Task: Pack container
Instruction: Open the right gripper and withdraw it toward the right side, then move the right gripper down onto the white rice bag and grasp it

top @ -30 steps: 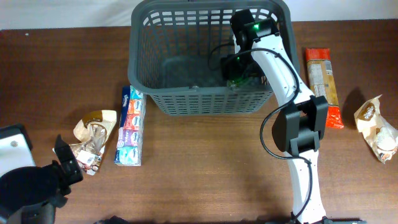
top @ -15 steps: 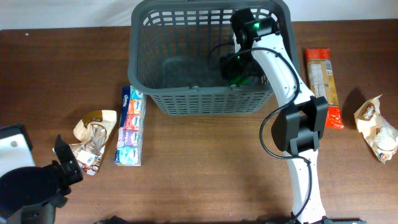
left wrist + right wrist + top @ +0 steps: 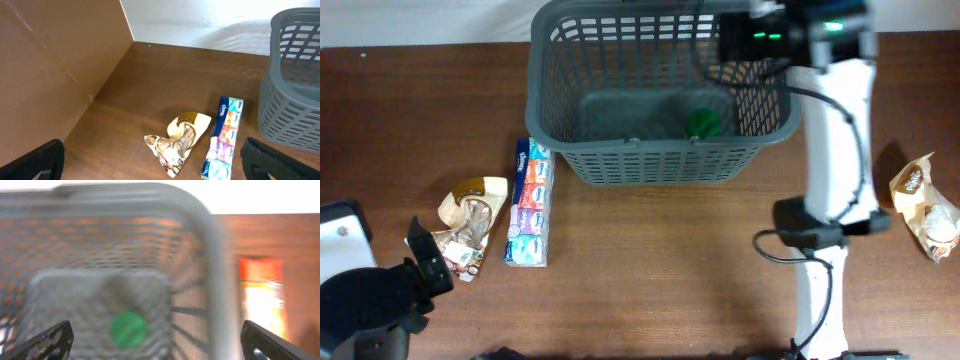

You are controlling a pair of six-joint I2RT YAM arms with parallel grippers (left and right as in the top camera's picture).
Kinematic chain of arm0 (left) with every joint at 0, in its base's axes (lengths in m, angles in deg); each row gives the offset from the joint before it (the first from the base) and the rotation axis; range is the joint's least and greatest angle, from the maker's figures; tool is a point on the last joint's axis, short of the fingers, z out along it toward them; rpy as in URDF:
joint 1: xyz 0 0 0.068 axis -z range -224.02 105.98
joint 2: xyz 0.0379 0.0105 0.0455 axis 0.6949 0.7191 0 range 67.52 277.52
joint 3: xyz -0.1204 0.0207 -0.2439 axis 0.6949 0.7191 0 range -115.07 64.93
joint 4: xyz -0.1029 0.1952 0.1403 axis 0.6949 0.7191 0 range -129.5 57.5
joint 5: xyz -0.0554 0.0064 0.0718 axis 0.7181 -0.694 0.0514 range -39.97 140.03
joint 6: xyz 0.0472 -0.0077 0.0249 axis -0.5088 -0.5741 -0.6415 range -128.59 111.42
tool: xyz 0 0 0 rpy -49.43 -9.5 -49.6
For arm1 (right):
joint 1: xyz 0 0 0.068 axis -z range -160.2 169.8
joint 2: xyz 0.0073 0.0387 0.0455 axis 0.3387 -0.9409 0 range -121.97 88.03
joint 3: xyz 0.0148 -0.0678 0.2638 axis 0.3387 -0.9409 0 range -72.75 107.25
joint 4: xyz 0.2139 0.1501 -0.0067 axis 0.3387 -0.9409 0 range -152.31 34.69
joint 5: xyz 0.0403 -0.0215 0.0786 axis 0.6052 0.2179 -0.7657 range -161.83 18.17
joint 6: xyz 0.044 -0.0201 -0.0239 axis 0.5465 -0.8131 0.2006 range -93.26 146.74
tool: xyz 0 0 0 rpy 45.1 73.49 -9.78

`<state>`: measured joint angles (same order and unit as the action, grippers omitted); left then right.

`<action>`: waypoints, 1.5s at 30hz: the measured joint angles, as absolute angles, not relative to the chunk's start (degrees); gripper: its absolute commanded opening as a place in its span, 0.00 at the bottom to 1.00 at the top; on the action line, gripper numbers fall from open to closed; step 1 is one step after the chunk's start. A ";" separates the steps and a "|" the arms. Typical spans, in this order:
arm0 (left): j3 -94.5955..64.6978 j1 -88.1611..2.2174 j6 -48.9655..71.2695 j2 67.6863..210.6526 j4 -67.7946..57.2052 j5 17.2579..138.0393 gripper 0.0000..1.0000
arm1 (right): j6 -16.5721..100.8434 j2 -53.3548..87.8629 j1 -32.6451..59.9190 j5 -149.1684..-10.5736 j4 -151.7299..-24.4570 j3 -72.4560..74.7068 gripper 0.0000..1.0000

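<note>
The dark grey slotted container (image 3: 660, 165) stands at the table's back centre. A round green item (image 3: 703, 122) lies on its base at the right; it also shows in the right wrist view (image 3: 128, 329). My right gripper (image 3: 740, 40) is raised above the container's right rim (image 3: 216, 280); its jaws (image 3: 157, 342) are open and empty. My left gripper (image 3: 420, 265) is at the front left, with its jaws (image 3: 152, 150) wide open and empty, short of a printed snack bag (image 3: 181, 140) and a tissue pack (image 3: 223, 137).
The tissue pack (image 3: 530, 200) lies left of the container, and the snack bag (image 3: 470, 225) lies further left. A pale bag (image 3: 925, 205) lies at the far right. An orange packet (image 3: 260, 300) lies right of the container, hidden under my right arm in the overhead view.
My right arm has risen out of the container and swung right. The green item stays on the container's base. The left arm has not moved.
</note>
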<state>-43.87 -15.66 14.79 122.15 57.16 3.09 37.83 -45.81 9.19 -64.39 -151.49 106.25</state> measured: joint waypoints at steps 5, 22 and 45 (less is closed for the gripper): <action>-43.87 -15.66 14.79 122.15 57.16 3.09 1.00 | 38.79 -40.77 19.27 -62.07 -152.28 106.36 0.99; -43.87 -15.66 14.79 122.15 57.16 3.09 0.99 | 56.32 -37.62 55.64 -67.66 -152.28 83.67 0.99; -43.87 -15.66 14.79 122.15 57.16 3.09 1.00 | 98.94 -37.62 66.52 -70.24 -136.50 44.13 0.99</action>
